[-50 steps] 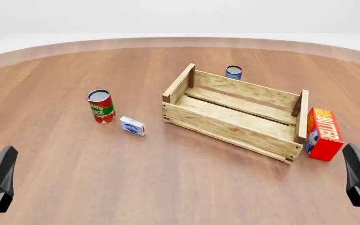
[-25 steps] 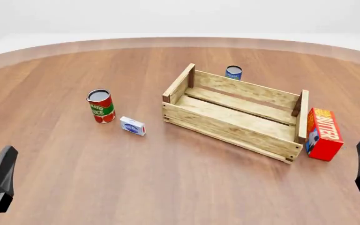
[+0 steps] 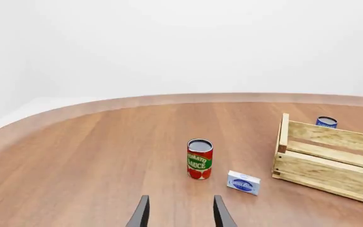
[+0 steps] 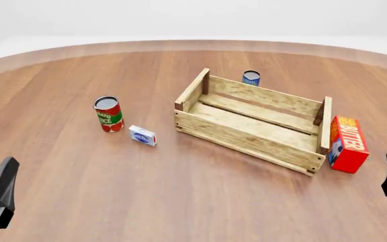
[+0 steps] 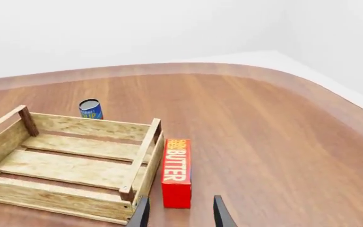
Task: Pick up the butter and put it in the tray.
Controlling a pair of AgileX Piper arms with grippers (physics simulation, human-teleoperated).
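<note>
The butter (image 4: 347,143) stands on the worktop (image 4: 180,201) towards its right edge, just beside the right end wall of the tray (image 4: 247,143), whether touching I cannot tell. My right gripper (image 5: 177,213) is the nearer one: the carton lies just ahead of it and slightly towards the tray, long axis running away from me, at an angle to that end wall. Its fingers are parted and empty. My left gripper (image 3: 180,215), likewise parted and empty, sits well apart, short of the tomato can (image 4: 108,114) and small box (image 4: 142,135). The right wrist view shows carton and fingertips together; the front view cuts off the fingertips.
</note>
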